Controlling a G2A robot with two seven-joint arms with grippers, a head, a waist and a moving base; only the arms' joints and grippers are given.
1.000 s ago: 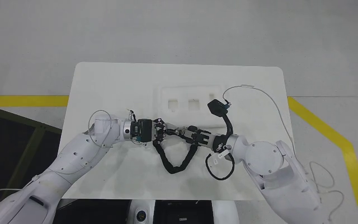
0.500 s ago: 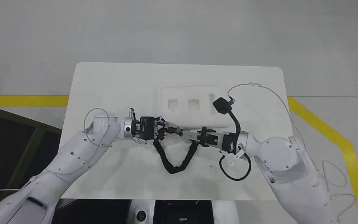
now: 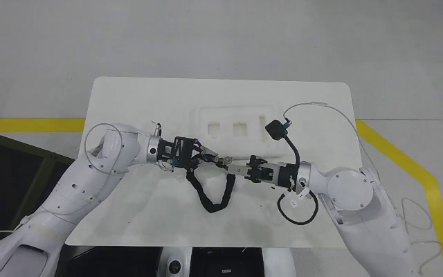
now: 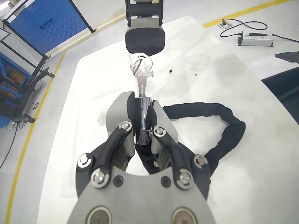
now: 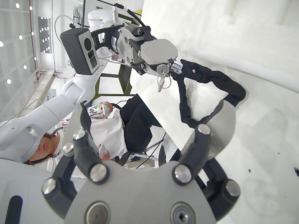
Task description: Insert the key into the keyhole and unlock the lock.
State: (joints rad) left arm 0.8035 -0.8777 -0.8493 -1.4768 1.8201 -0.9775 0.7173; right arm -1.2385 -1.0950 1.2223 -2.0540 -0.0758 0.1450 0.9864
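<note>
My left gripper (image 4: 140, 103) is shut on the lock's shiny metal cylinder (image 4: 143, 120), held above the table. A silver key (image 4: 142, 71) sticks in the keyhole, and a second key (image 5: 160, 85) dangles from its ring. The lock's black sleeved chain (image 4: 224, 127) loops down onto the table. My right gripper (image 5: 154, 110) is open a short way from the key, and one of its black pads (image 4: 144, 40) sits just beyond the key's head. In the top view the left gripper (image 3: 201, 156) and right gripper (image 3: 235, 168) face each other, with the key (image 3: 220, 163) between them.
A white foam tray (image 3: 201, 114) with square recesses lies behind the grippers on the white table (image 3: 138, 104). A thin white cable (image 3: 332, 118) curves over the table's right part. Yellow floor lines run past both sides.
The right arm has drawn back to the right, away from the lock. The left gripper has shifted slightly toward the back with the lock, and the chain loop followed.
</note>
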